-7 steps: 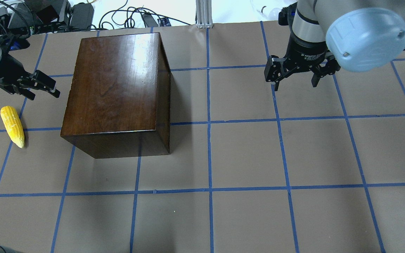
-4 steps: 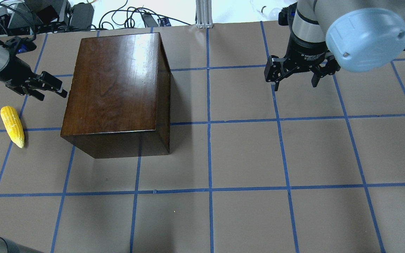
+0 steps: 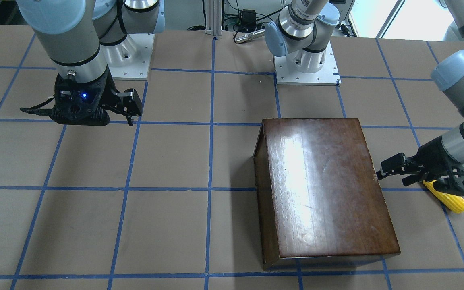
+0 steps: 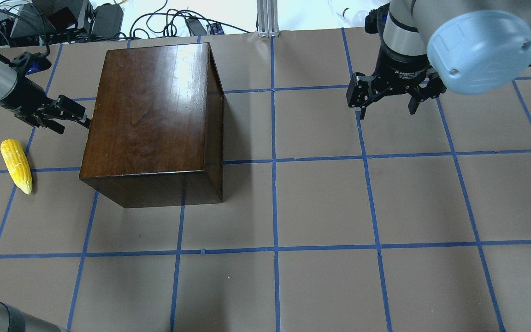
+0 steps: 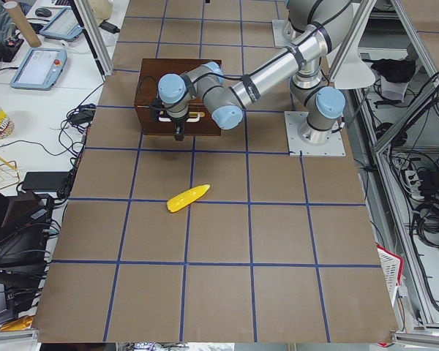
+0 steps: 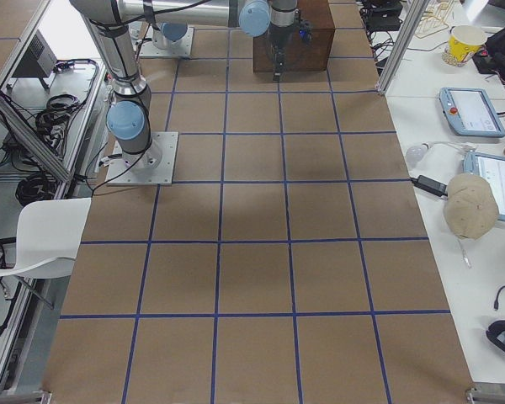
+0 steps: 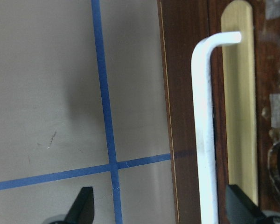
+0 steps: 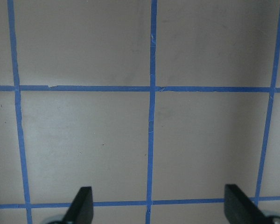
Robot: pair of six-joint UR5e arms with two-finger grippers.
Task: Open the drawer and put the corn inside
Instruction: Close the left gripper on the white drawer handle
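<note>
The glossy dark-brown box (image 4: 150, 115) stands at the left of the table. Its drawer is shut. The drawer's dark front (image 7: 184, 116) faces left and carries a white bent bar handle (image 7: 201, 116) and a brass plate (image 7: 240, 93). My left gripper (image 4: 75, 126) is open at that face, and the handle lies between its fingertips (image 7: 81, 207) in the left wrist view. The yellow corn (image 4: 16, 165) lies on the table left of the box, below the left gripper. My right gripper (image 4: 387, 110) is open and empty, high over the right half.
The table (image 4: 321, 207) is brown with a blue tape grid. Cables and equipment (image 4: 62, 18) lie beyond its far edge. In the front-facing view the left gripper (image 3: 391, 173) partly covers the corn (image 3: 451, 199).
My left gripper has moved right and down toward the table, up to the box's left face. The corn, the box and the right arm have not moved.
</note>
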